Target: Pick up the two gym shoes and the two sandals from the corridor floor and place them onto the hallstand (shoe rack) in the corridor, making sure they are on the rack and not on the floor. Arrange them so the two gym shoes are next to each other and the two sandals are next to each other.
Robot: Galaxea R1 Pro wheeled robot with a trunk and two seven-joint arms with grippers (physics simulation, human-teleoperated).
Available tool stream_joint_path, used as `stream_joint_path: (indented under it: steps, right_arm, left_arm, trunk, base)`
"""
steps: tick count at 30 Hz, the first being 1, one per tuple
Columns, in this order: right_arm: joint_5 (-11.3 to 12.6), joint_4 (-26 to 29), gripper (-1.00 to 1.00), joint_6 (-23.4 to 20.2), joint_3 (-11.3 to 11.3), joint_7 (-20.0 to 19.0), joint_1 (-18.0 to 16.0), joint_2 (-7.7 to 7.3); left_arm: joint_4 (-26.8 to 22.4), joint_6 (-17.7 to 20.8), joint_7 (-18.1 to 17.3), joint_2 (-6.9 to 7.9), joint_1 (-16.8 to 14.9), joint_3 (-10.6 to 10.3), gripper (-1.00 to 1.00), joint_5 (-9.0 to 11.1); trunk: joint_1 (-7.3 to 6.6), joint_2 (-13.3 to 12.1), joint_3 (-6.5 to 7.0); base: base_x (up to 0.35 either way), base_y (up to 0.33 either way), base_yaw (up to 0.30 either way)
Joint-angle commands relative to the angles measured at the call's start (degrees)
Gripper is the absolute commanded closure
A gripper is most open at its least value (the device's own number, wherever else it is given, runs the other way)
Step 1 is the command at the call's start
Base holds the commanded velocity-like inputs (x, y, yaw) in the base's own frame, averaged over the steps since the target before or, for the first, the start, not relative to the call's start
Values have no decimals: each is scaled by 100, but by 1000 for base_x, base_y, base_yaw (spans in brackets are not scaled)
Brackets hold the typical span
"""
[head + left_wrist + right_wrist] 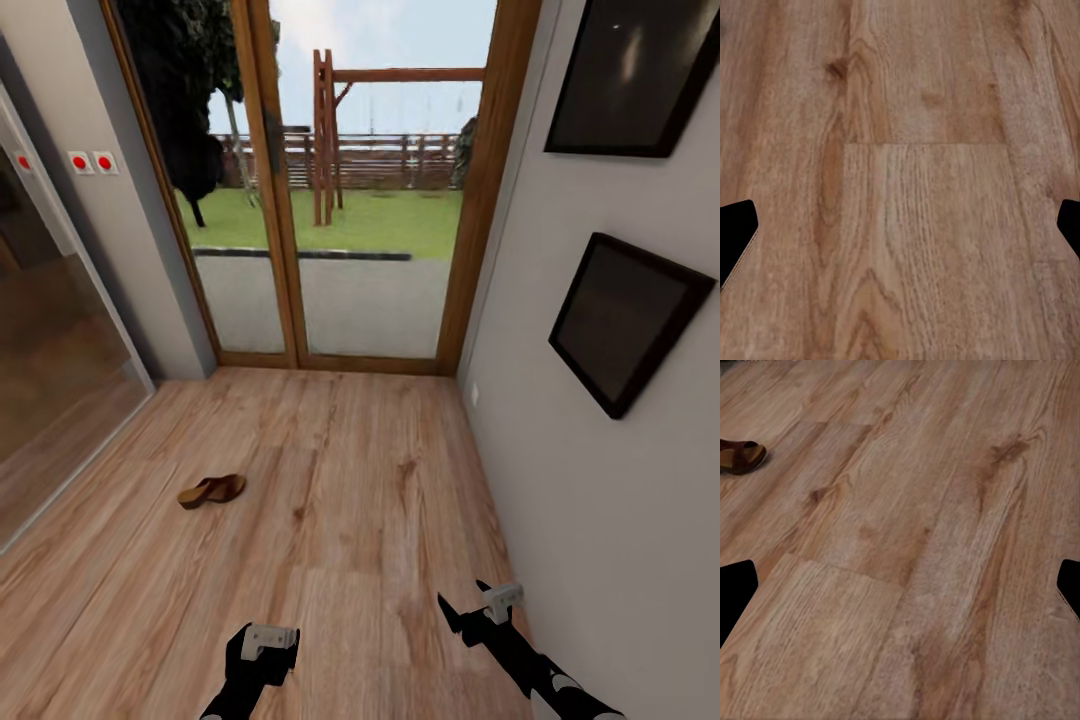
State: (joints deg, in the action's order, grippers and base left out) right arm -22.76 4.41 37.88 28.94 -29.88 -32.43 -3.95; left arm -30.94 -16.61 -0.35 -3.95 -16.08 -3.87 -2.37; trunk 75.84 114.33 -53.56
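One brown sandal (212, 491) lies on the corridor floor (360, 480) to the left, well ahead of both arms; its tan insole and dark strap show in the right wrist view (741, 457). My left gripper (262, 655) hangs low over bare planks, its black fingertips (735, 236) wide apart and nothing between them. Close to the right wall, my right gripper (465, 602) is also open, its fingertips (735, 592) spread over bare floor. The gym shoes and the hallstand are out of view.
A wood-framed glass door (350, 200) closes the corridor's far end, with a garden beyond it. A grey wall with two dark framed pictures (620, 320) runs along the right. A glass panel (50, 380) lines the left side.
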Motion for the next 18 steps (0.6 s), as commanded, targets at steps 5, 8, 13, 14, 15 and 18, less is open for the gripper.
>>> stream_joint_path:
  steps: [5, 8, 13, 14, 15, 18]
  right_arm:
    - [0, -1, -100, 0, 0, 0, 0, 0]
    - [0, 0, -100, 0, 1, 0, 0, 0]
    - [0, 0, -100, 0, 0, 0, 0, 0]
    - [0, 0, -100, 0, -1, 0, 0, 0]
    - [0, 0, -100, 0, -1, 0, 0, 0]
    - [0, 1, -100, 0, -2, 0, 0, 0]
  left_arm:
    - [0, 0, 0, 0, 0, -1, -100, -4]
    - [0, 0, 0, 0, 0, 0, -100, -3]
    - [0, 0, 0, 0, 0, 0, -100, -1]
    - [0, 0, 0, 0, 0, -2, -100, -1]
    - [0, 0, 0, 0, 0, -2, -100, -1]
    - [0, 0, 0, 0, 0, -1, -100, -1]
  trunk:
    - [0, 0, 0]
    - [0, 0, 0]
    - [0, 0, 0]
    - [0, 0, 0]
    - [0, 0, 0]
    - [0, 0, 0]
  base:
    - [336, -4, 0]
    - [333, -48, 0]
    - [327, -80, 0]
    - [325, -91, 0]
    - [324, -93, 0]
    - [323, -97, 0]
